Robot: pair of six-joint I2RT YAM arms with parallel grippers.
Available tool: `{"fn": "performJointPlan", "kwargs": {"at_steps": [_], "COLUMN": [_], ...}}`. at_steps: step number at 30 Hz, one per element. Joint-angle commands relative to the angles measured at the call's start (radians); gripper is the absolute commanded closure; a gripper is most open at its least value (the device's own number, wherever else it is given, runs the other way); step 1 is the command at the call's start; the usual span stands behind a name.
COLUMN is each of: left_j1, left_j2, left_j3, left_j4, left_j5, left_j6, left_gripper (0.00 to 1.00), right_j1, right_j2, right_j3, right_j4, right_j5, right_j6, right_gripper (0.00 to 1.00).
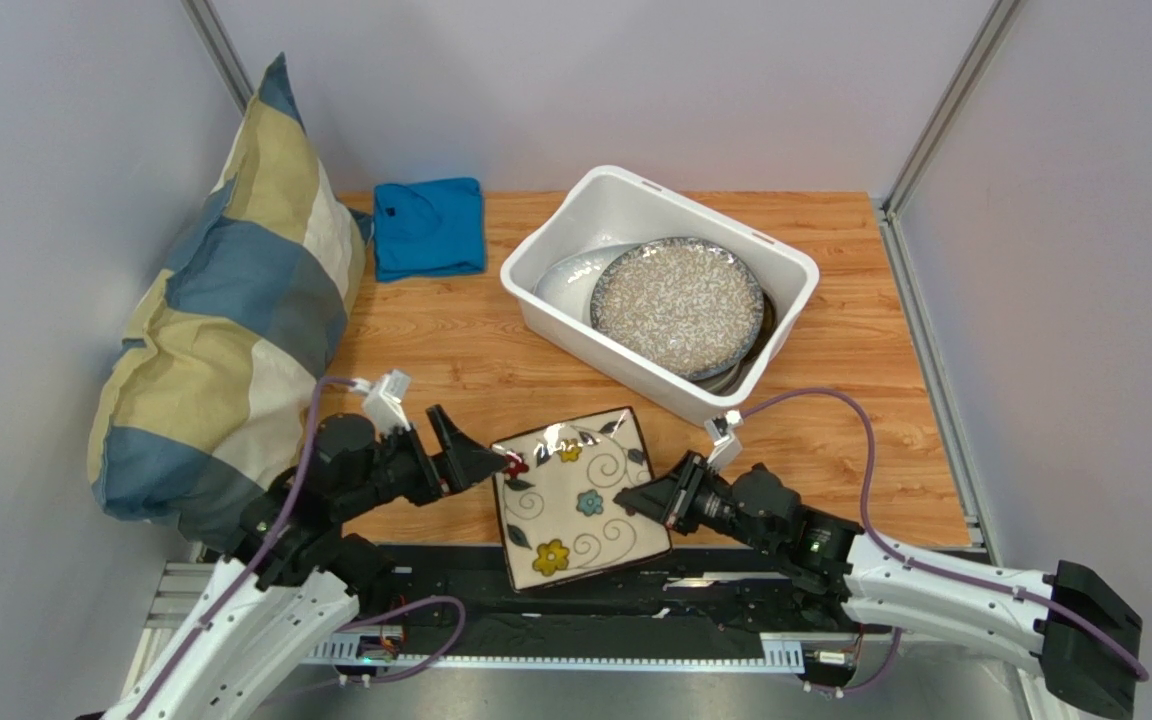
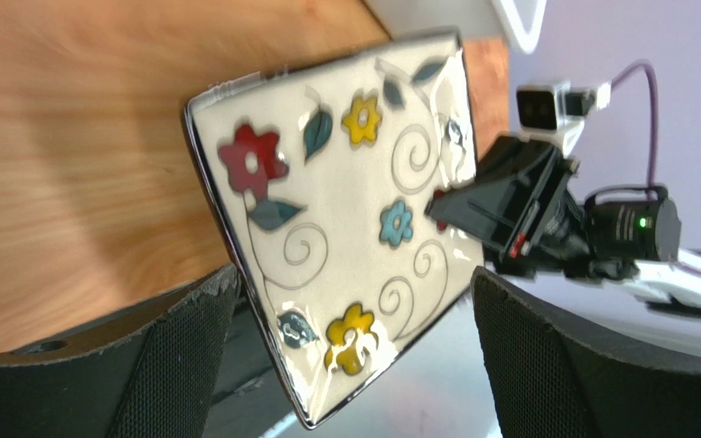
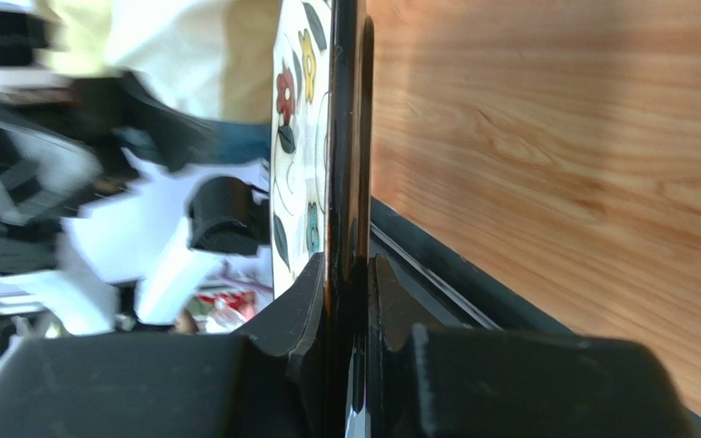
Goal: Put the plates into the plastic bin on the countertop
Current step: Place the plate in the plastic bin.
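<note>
The floral square plate (image 1: 575, 495) is held up over the near edge of the countertop (image 1: 447, 353), its front part past the edge and over the black arm base. My right gripper (image 1: 639, 503) is shut on the plate's right rim; in the right wrist view the rim (image 3: 345, 137) stands edge-on, pinched between the fingers of that gripper (image 3: 350, 265). My left gripper (image 1: 477, 450) is open at the plate's left side. Its wide fingers (image 2: 190, 356) flank the plate's corner (image 2: 345, 228) without touching it. The plastic bin (image 1: 597, 342) holds a grey-speckled round plate (image 1: 675, 305) over a white platter (image 1: 567, 278).
A folded blue cloth (image 1: 429, 225) lies at the back of the countertop, left of the bin. A large checked pillow (image 1: 222, 315) leans against the left wall. Metal frame rails and grey walls close in the sides.
</note>
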Motion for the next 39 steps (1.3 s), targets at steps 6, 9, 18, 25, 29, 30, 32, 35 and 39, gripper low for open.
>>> {"fn": "performJointPlan", "kwargs": {"at_steps": [6,9,18,25,29,30,32,35,39], "left_j1": [0.022,0.069,0.525,0.593,0.593,0.594,0.593,0.594,0.594], "left_j2": [0.043,0.103,0.327,0.468,0.496,0.502,0.506,0.500,0.496], "left_j3": [0.291,0.362,0.424,0.453,0.455,0.453,0.449,0.404,0.361], "left_j4": [-0.307,-0.273,-0.073,-0.013,0.018,0.021,0.030,0.058,0.087], "left_j5": [-0.356,-0.353,0.042,0.003,-0.052,-0.074,-0.091,-0.108,-0.128], "left_j6": [0.256,0.322,0.479,0.588,0.629,0.640,0.646,0.654,0.666], "left_gripper": [0.01,0.00,0.01,0.00,0.00,0.00,0.01,0.00,0.00], "right_j1": [-0.008,-0.096,-0.571,-0.894,-0.972,-0.975,-0.987,-0.998,-1.021], "right_j2": [-0.116,-0.052,0.245,0.473,0.590,0.634,0.673,0.720,0.754], "right_j3": [0.401,0.538,0.855,0.913,0.931,0.937,0.949,0.942,0.904], "right_j4": [-0.179,-0.230,-0.190,0.044,0.098,0.100,0.092,0.098,0.132], "right_j5": [0.014,-0.117,-0.516,-0.646,-0.644,-0.640,-0.635,-0.627,-0.610], "right_j6": [-0.270,-0.336,-0.355,-0.183,-0.181,-0.191,-0.212,-0.235,-0.241], "right_gripper": [1.00,1.00,1.00,1.00,1.00,1.00,1.00,1.00,1.00]}}
